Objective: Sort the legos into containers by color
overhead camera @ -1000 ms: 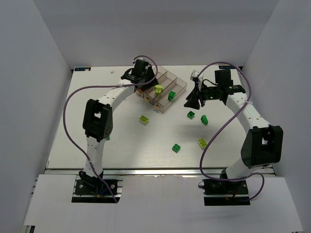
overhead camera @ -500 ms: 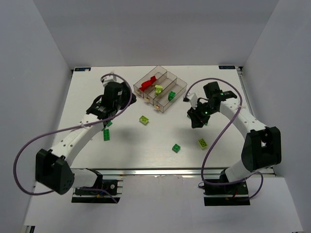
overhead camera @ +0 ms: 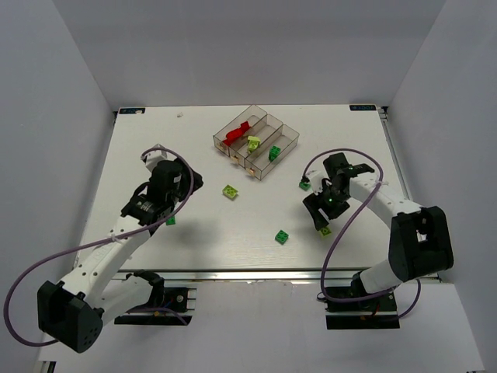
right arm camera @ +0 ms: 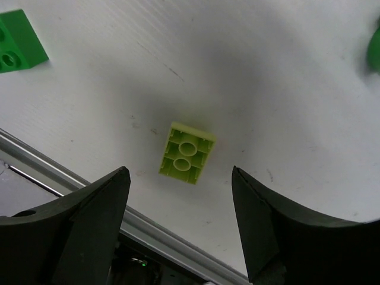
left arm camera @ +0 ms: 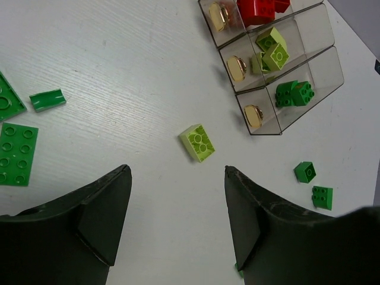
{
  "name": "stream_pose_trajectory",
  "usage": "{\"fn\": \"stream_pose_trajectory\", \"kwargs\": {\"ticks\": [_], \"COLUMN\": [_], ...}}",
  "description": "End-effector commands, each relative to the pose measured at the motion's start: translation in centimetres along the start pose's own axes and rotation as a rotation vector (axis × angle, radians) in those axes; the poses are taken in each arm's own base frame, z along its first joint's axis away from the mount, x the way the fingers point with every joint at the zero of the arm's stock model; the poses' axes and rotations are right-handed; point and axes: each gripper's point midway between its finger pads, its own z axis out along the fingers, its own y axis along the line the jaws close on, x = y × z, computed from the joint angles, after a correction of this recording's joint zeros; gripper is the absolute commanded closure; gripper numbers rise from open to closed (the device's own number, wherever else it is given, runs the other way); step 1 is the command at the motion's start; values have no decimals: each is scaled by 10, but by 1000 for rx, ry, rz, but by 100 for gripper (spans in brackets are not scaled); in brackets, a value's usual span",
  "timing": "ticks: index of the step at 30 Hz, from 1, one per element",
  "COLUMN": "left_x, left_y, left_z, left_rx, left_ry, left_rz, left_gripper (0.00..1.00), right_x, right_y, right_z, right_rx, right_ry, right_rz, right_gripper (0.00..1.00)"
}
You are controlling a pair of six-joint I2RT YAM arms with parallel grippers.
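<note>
The containers point(overhead camera: 286, 138) stand at the back centre. Their compartments hold red point(overhead camera: 237, 134), yellow-green point(overhead camera: 253, 143) and dark green legos point(overhead camera: 275, 152). My right gripper point(overhead camera: 320, 211) hangs open near the front right. A yellow-green brick point(right arm camera: 186, 153) lies upside down on the table just ahead of its fingertips. My left gripper point(overhead camera: 155, 208) is open and empty over the left of the table. It looks towards a loose yellow-green brick point(left arm camera: 200, 142) and the containers point(left arm camera: 320, 71). Dark green bricks lie loose at the front point(overhead camera: 282, 237) and right point(overhead camera: 304, 184).
Flat dark green plates point(left arm camera: 15, 154) and a curved green piece point(left arm camera: 47, 98) lie left of my left gripper point(left arm camera: 176, 171). A small dark green brick point(overhead camera: 170, 221) sits beside that arm. The table's metal front rail point(right arm camera: 172, 240) runs right below my right gripper point(right arm camera: 178, 170).
My left arm swung away from the containers to the near left. My right arm came forward and down over the yellow-green brick, and its jaws opened wider.
</note>
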Motion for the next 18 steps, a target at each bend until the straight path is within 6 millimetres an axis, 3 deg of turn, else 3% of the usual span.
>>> {"fn": "stream_pose_trajectory", "kwargs": {"ticks": [1, 18], "left_x": [-5, 2], "left_y": [3, 9], "left_z": [-7, -13], "left_rx": [0, 9], "left_ry": [-28, -17], "left_rz": [-39, -68], "left_gripper": [26, 26], "right_x": [3, 14], "right_y": [-1, -4], "right_z": [8, 44], "right_rx": [17, 79], "right_ry": [7, 41], "right_rz": [68, 113], "right_gripper": [26, 48]}}
